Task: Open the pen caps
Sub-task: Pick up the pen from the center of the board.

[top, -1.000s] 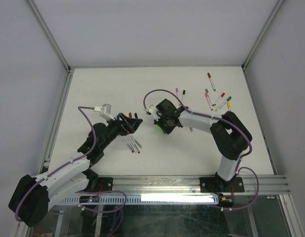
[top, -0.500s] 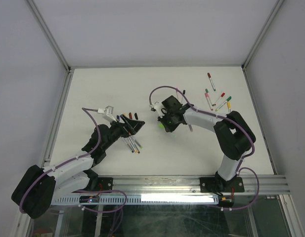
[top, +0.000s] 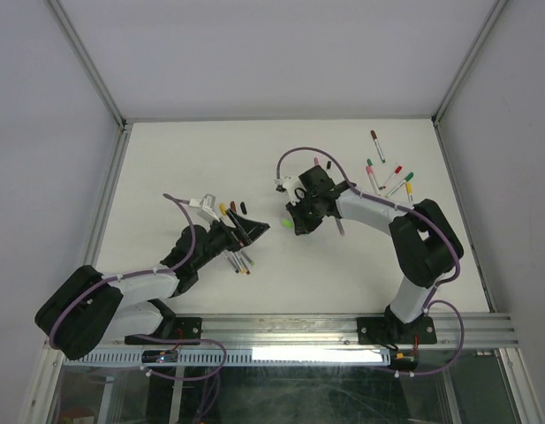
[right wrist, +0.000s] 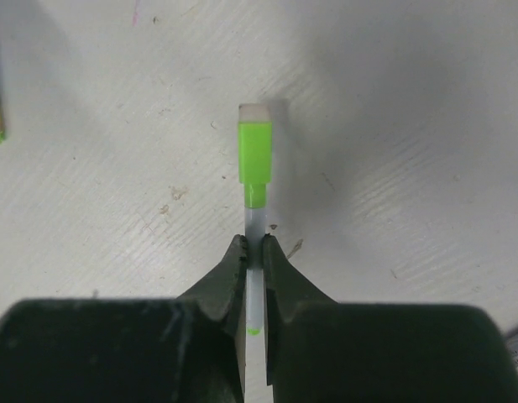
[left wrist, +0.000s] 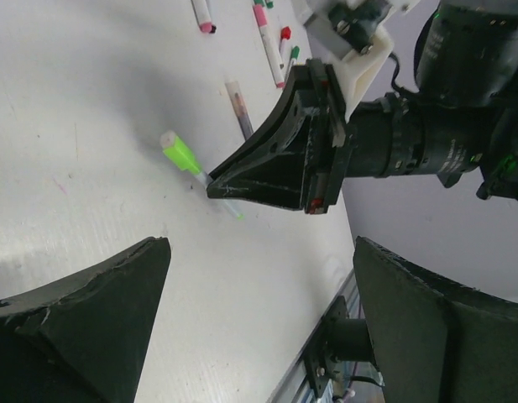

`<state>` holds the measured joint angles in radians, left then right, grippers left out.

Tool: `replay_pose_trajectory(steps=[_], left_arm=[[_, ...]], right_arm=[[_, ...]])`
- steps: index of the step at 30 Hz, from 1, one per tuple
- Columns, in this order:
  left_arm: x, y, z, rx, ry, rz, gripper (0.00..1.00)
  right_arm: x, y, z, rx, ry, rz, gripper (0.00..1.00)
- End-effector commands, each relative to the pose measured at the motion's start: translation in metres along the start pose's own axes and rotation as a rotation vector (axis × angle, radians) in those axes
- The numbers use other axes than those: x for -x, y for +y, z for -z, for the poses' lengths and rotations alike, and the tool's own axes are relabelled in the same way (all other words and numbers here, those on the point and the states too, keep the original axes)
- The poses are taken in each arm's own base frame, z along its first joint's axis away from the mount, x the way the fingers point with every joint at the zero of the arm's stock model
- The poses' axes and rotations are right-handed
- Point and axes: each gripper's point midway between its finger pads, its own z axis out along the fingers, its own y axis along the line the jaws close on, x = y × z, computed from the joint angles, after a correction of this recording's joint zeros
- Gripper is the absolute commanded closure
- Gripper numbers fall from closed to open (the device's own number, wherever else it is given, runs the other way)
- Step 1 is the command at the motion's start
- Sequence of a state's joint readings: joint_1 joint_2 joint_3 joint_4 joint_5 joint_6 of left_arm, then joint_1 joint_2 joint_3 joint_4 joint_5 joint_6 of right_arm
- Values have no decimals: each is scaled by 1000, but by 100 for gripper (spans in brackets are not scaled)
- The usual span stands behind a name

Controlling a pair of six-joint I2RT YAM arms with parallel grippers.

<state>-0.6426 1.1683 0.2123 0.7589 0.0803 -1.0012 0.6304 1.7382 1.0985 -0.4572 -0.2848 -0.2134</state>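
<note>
Lime-green pen cap (right wrist: 255, 151) seated on a thin white barrel (right wrist: 255, 222), close to the white worktop (right wrist: 393, 126) near its middle. Right fingers (right wrist: 229, 277) clenched on that barrel just behind the cap. Left fingers (left wrist: 91, 319) released, spread wide, nearby and pointing at it. Loose caps (top: 234, 208) just beyond them; capped pens (top: 387, 177) far right. Any lettering too small to read.

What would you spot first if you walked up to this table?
The bright green cap jumps out: it sits mid-table on a thin white pen pinched in the right gripper. Facing it, the left gripper stands wide open. A scatter of capped pens lies at the far right of the table.
</note>
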Motion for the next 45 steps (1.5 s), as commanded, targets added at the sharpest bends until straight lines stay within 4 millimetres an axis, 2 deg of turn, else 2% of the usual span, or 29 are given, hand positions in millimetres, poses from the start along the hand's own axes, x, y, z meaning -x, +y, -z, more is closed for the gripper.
replay_pose_trajectory(steps=[1, 6, 9, 16, 20, 26, 31, 34, 37, 42, 45], left_arm=[[5, -20, -11, -60, -39, 28, 7], [-6, -12, -27, -8, -27, 73, 7], [-8, -9, -38, 6, -34, 113, 7], [-10, 12, -68, 82, -62, 246, 9], [-8, 25, -81, 131, -101, 282, 12], [-11, 26, -100, 131, -105, 315, 20], [-17, 24, -109, 106, -87, 350, 43], [-20, 21, -112, 93, -75, 358, 49], [-22, 18, -112, 85, -66, 361, 60], [-23, 12, -110, 66, -52, 368, 90], [-24, 7, -109, 50, -36, 368, 100]], right_arm=[[23, 10, 19, 76, -108, -28, 100], [27, 15, 25, 135, -137, -57, 100], [29, 17, 28, 167, -152, -73, 100], [32, 22, 34, 211, -179, -84, 100], [33, 23, 34, 221, -181, -82, 100], [32, 26, 33, 235, -177, -83, 100], [31, 26, 31, 237, -171, -82, 100], [30, 27, 29, 236, -164, -80, 100], [29, 28, 28, 234, -159, -75, 100], [28, 27, 26, 226, -153, -70, 100], [28, 28, 27, 231, -153, -68, 100]])
